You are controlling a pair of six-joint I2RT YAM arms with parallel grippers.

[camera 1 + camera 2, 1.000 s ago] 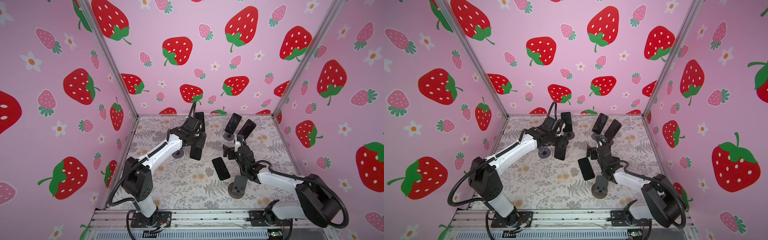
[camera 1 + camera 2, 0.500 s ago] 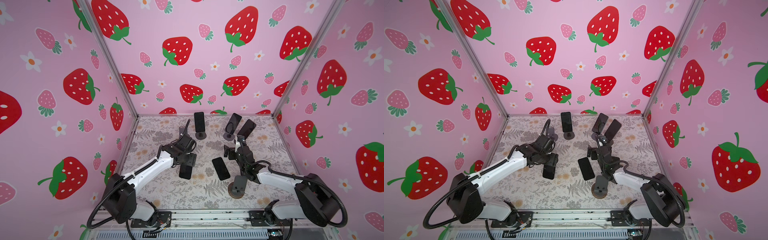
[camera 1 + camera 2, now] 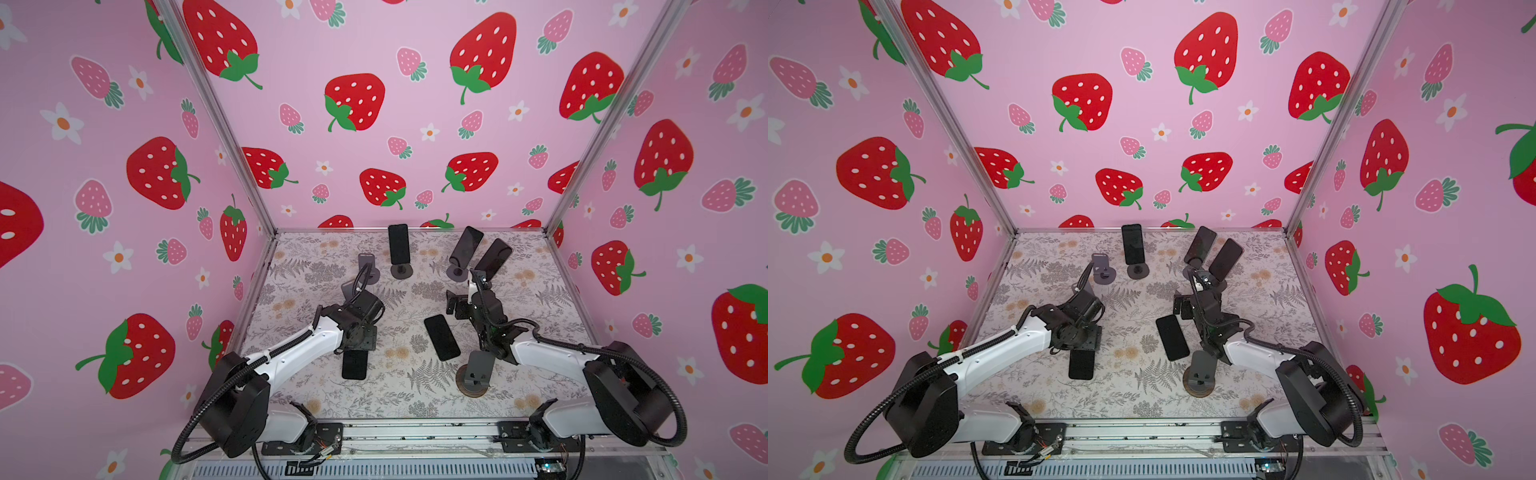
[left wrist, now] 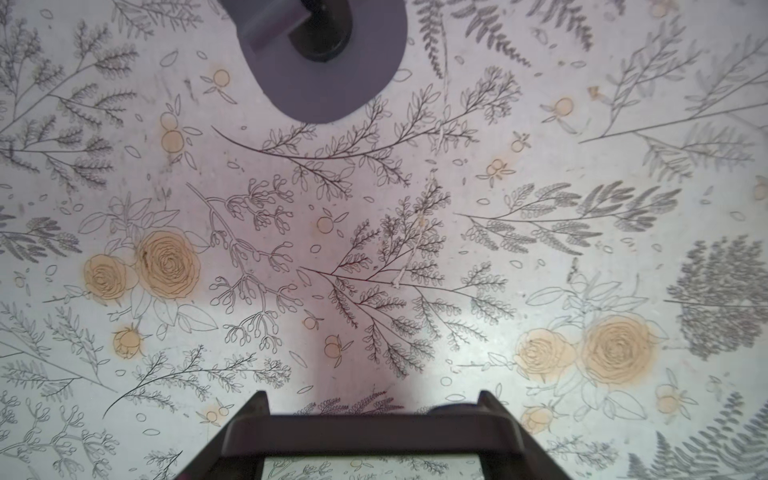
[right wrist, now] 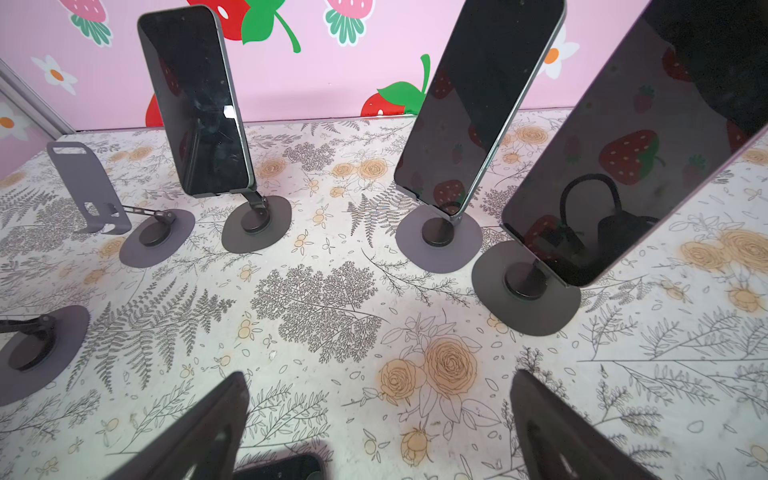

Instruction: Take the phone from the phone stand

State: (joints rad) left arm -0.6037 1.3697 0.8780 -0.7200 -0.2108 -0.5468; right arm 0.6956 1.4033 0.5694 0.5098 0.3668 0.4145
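Left gripper [image 4: 372, 415] is clenched on the held phone [image 3: 354, 365], one finger on each side of its upper end. In both top views this phone hangs below the wrist at lower centre-left, off any stand, over the floral table [image 3: 399, 399]. Whether it touches the table cannot be told. Right gripper [image 5: 376, 432] is released, jaws spread wide, grasping nothing.

Surroundings:
- A flat phone [image 3: 441, 337] lies on the table between the two arms, just beside the right arm.
- A front empty stand [image 3: 478, 370] stands at lower centre-right, close against the right arm.
- A rear empty stand [image 3: 368, 266] stands above the left gripper. The arm's cable crosses in front of it.
- Three rear phones on stands line the table's upper edge: middle phone [image 3: 398, 244], tilted phone [image 3: 467, 245], nearest phone [image 5: 623, 145]. All screens are dark. The nearest phone leans ahead and to the right of the right gripper.
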